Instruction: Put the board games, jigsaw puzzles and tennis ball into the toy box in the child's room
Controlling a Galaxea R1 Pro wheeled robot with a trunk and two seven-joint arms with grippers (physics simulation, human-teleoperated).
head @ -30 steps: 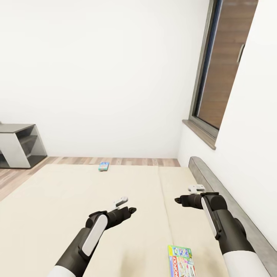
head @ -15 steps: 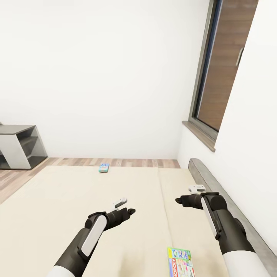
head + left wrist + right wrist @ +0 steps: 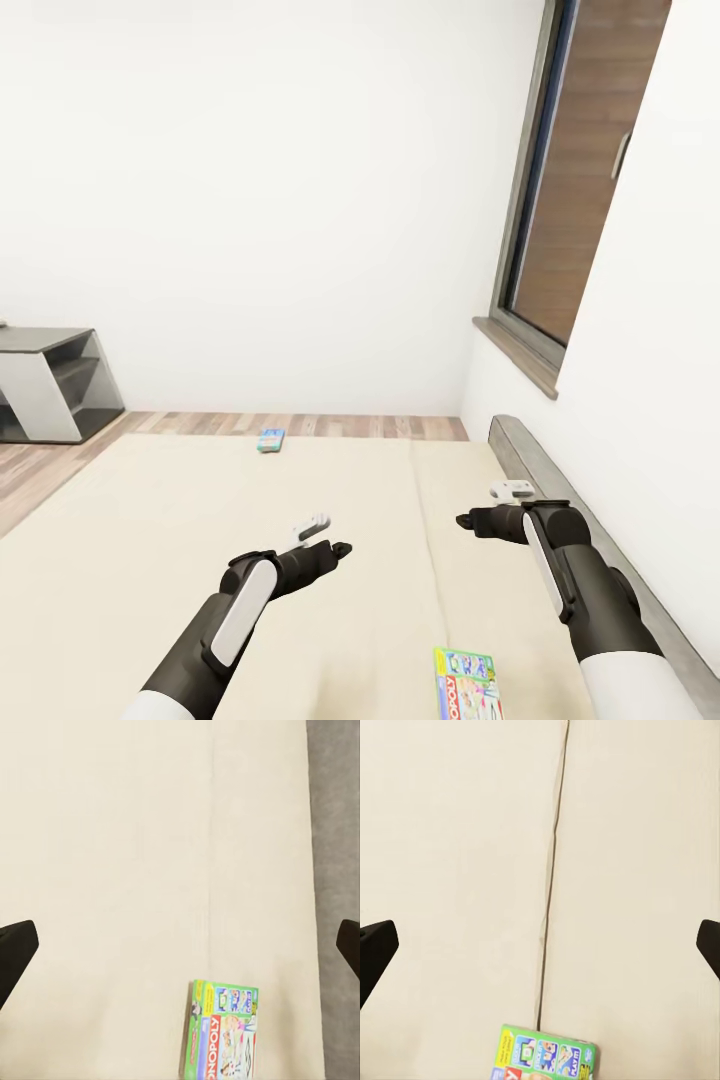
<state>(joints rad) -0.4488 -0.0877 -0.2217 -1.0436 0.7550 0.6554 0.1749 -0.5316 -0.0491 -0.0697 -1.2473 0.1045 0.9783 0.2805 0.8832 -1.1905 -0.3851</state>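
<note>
Over the bed (image 3: pixel 150 560), a wide cream mattress with a grey padded headboard (image 3: pixel 560 480) along its right side, two dark robot arms are held out level and apart, neither touching anything. At the mattress edge nearest the robot, toward the headboard side, a green, white and red Monopoly game box (image 3: pixel 468 684) is seen lying flat, partly cut off by the head view's lower border; it is also seen lying on the mattress in the left wrist view (image 3: pixel 222 1029) and the right wrist view (image 3: pixel 546 1054). A smaller blue game box (image 3: pixel 270 439) is laid flat at the far edge of the bed, well apart from the Monopoly box. The left gripper (image 3: pixel 330 535) is carried above bare mattress, and the right gripper (image 3: pixel 480 508) is held nearer the headboard; in both wrist views the dark fingertips are seen spread to opposite borders, so both jaws are spread wide with nothing between them. The arms appear to be kept raised and ready while the robot is positioned at the bed, probably so that the near Monopoly box can be reached first. Beyond the bed, a strip of wooden floor (image 3: pixel 40 465), a low grey shelf unit (image 3: pixel 45 385) and a window (image 3: pixel 575 190) above the headboard are shown.
</note>
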